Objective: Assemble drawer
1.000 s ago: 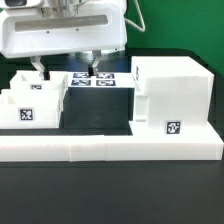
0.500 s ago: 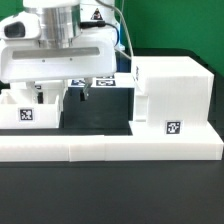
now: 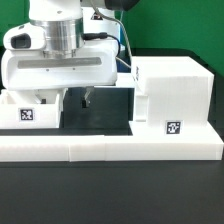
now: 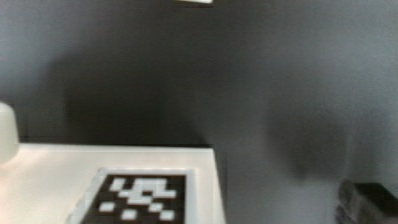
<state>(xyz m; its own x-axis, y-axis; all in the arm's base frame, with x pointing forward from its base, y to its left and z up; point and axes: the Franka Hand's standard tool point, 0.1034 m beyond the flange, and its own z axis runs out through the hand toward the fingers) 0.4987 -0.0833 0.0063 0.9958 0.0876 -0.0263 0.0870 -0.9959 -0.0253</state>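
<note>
One shallow tray sits at the exterior view's left, behind the low border wall and well apart from the tall housing at the right. The gripper hangs low at the tray's edge, jaws spread wide. One of its fingers shows free and the other is partly hidden. The wrist view shows a tagged white surface on the dark table.

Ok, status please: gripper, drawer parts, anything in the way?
Gripper open, nothing held, low at the tagged tray's edge. Housing upright, apart from the tray. Border wall in front, not blocking.
</note>
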